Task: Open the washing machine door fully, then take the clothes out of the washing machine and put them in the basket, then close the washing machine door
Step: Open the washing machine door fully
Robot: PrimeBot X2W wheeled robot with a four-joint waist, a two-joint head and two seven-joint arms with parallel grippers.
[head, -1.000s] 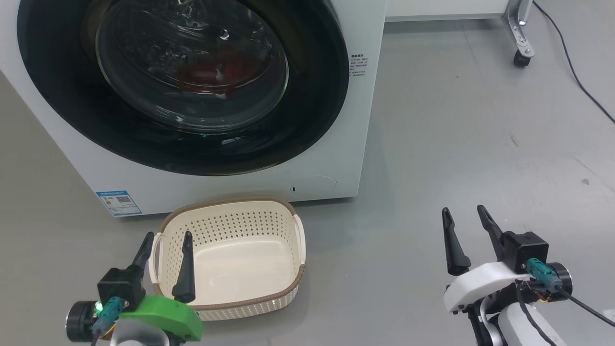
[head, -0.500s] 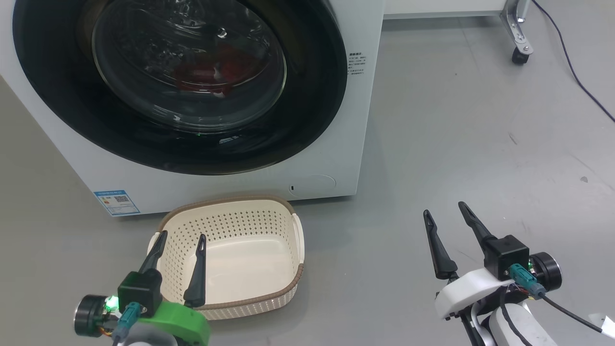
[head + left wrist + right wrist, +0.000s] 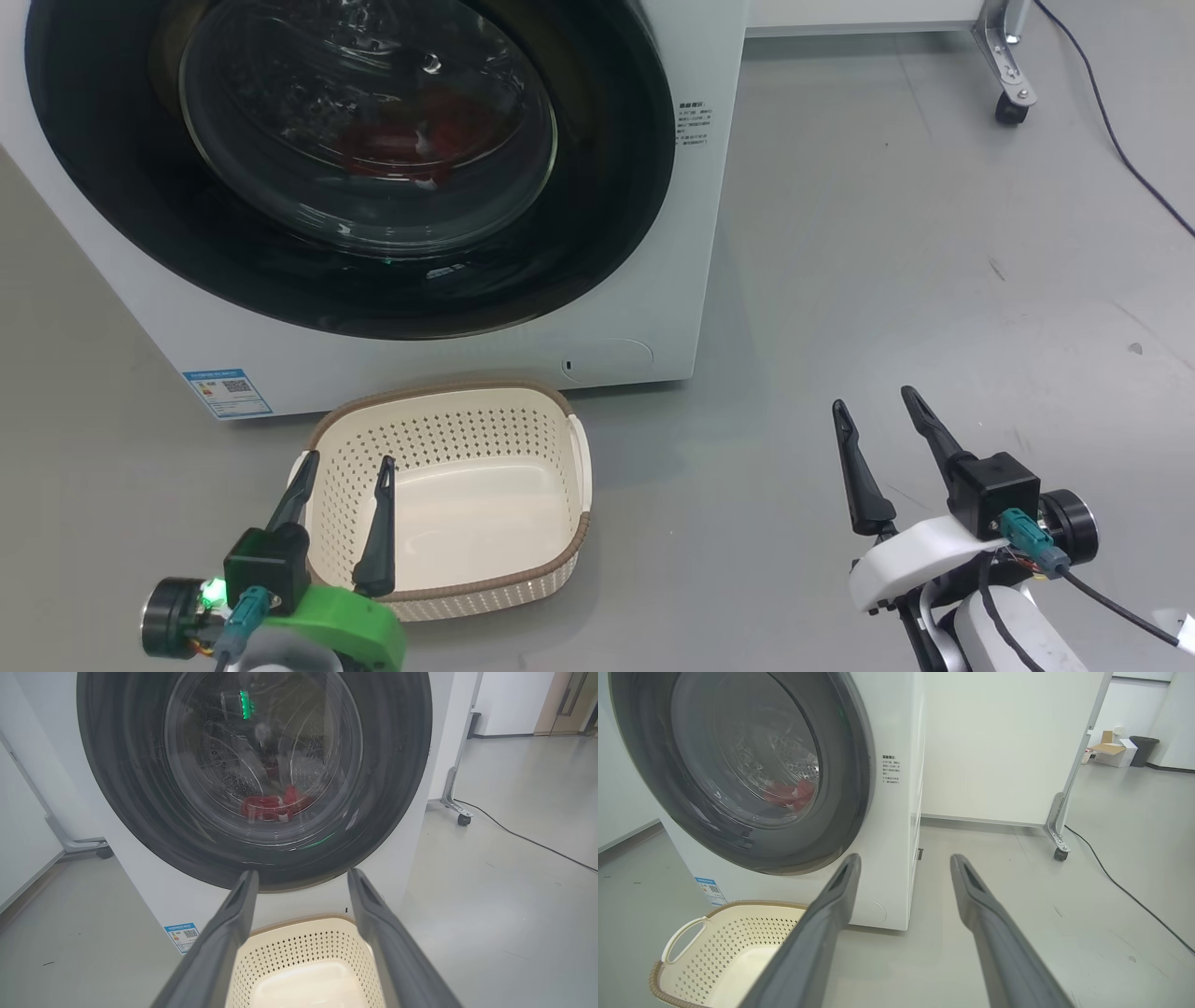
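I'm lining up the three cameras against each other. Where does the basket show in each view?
Head view: basket lower centre-left, just in front of the washing machine.
Left wrist view: basket at bottom centre, cut off by the lower edge.
Right wrist view: basket in the bottom left corner, one handle showing.
Shared landmark: the blue label, low on the machine's front.

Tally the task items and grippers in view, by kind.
washing machine: 1
door: 1
red garment: 1
basket: 1
grippers: 2 (left gripper, right gripper)
Total: 6
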